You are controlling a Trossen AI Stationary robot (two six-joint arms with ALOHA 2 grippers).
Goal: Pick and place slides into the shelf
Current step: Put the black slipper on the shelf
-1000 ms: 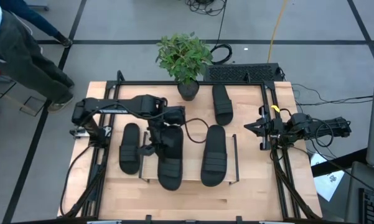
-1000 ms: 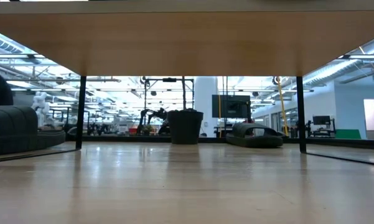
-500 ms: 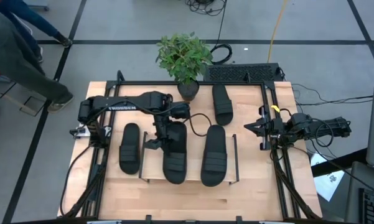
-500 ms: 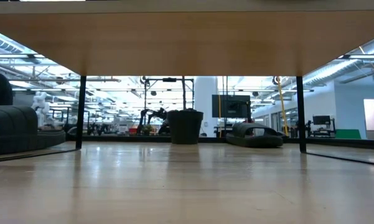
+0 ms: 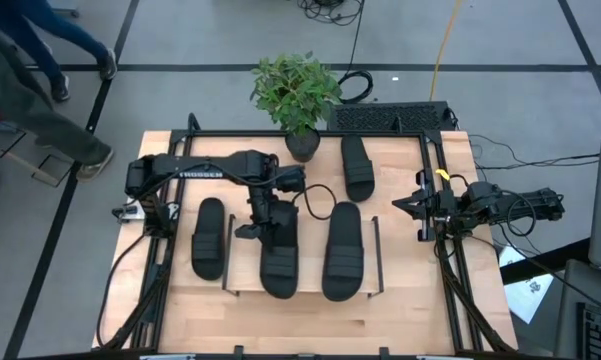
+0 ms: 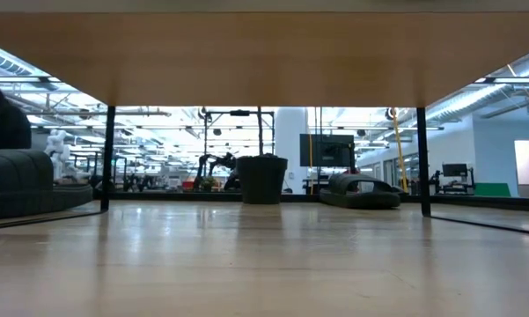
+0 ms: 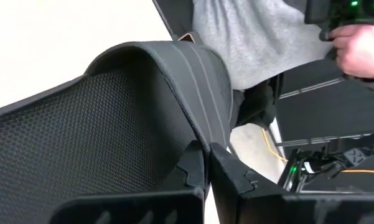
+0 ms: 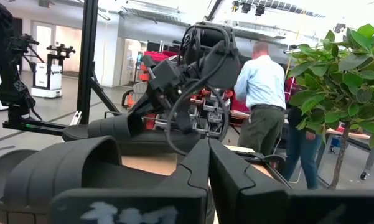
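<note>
Several black slides show. One slide (image 5: 208, 238) lies on the table left of the shelf (image 5: 305, 290). Another (image 5: 343, 250) lies on the shelf board, and a third (image 5: 357, 167) lies on the table near the plant. My left gripper (image 5: 256, 222) is shut on one more slide (image 5: 279, 255), which hangs over the shelf board's left half. Whether its sole touches the board, I cannot tell. My right gripper (image 5: 404, 205) waits shut at the table's right side, touching nothing. My left gripper pinches the side edge of the slide's ribbed strap (image 7: 199, 140) between its two fingers (image 7: 233, 177). It comes slanting down from the table's left and far side. The slide lies about level over the shelf board, lengthwise from far to near.
A potted plant (image 5: 296, 92) stands at the table's far edge, a keyboard (image 5: 390, 117) beside it. In the low view the shelf board (image 6: 264, 62) spans the top, on thin black legs (image 6: 106, 158). A person (image 5: 30, 80) walks past the far left corner.
My left gripper has gone down and a little toward the table's right and far edges, still shut on the slide. The slide has come down with it over the shelf board, staying about level.
</note>
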